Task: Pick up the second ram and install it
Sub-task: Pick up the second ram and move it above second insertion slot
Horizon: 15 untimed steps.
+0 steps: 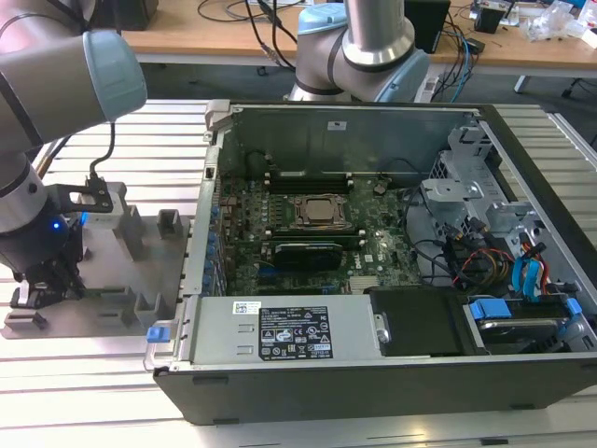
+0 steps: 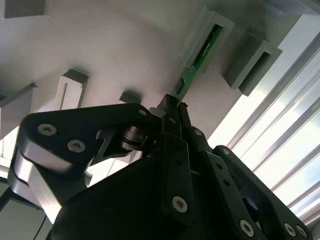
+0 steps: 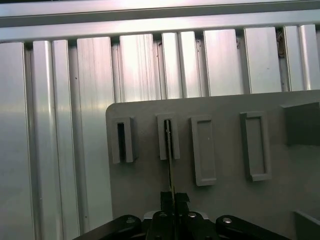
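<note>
One claw (image 1: 45, 280) at exterior view's left, low over grey plate (image 1: 131, 271) on slatted tabletop (image 1: 84, 383). Claw pinched narrow on ram (image 2: 190, 74), gripping its near end. Ram's far end sits in slot block (image 2: 199, 31). Other slot blocks flank it on both sides in first wrist view. Right of plate: open case (image 1: 373, 392), motherboard (image 1: 308, 224) exposed.

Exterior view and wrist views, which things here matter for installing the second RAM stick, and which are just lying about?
Job: gripper, shut on the second ram; its grey holder block; computer case; motherboard.
Lying about: empty holder blocks; desk cables; blue-tabbed drive bay.
</note>
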{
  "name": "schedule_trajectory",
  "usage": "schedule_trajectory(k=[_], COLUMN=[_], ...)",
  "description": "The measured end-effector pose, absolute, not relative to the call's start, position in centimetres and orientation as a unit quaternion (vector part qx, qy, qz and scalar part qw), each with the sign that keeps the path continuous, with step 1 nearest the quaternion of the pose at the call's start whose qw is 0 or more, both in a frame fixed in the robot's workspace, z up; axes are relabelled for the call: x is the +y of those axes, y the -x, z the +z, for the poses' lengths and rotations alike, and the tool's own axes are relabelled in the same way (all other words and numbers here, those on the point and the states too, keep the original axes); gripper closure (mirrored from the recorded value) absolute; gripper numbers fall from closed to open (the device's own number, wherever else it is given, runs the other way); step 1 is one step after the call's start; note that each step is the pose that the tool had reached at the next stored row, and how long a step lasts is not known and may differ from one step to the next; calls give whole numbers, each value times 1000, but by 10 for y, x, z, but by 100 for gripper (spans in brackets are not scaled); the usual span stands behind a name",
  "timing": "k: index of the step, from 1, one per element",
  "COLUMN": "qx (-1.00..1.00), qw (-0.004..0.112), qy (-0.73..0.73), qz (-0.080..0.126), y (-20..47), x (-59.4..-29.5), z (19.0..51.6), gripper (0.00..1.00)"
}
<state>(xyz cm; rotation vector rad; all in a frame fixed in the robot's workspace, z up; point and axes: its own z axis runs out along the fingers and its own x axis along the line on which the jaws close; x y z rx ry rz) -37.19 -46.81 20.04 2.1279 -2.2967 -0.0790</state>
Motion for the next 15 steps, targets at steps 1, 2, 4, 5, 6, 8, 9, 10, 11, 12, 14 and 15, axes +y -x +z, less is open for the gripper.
schedule_trajectory(k=[1, 2, 4, 5, 6, 8, 9, 10, 11, 12, 14, 15], qx=[-733, -733, -733, -733, -733, -733, -733, -733, -733, -733, -733, -733], qw=[5, 5, 5, 5, 5, 5, 5, 5, 5, 5, 5, 5], qy=[-679, -679, -679, -679, -679, -679, -679, -679, -679, -679, -679, -679], qz=[-25, -25, -25, -25, -25, -25, -25, -25, -25, -25, -25, -25], y=[372, 372, 372, 372, 372, 372, 372, 372, 372, 372, 372, 372], x=[-468, -468, -468, -468, -468, -468, -468, -468, -468, -468, -468, -468], z=[200, 201, 214, 222, 230, 239, 246, 250, 254, 257, 265, 269], gripper=[87, 87, 87, 87, 87, 87, 87, 87, 87, 87, 87, 87])
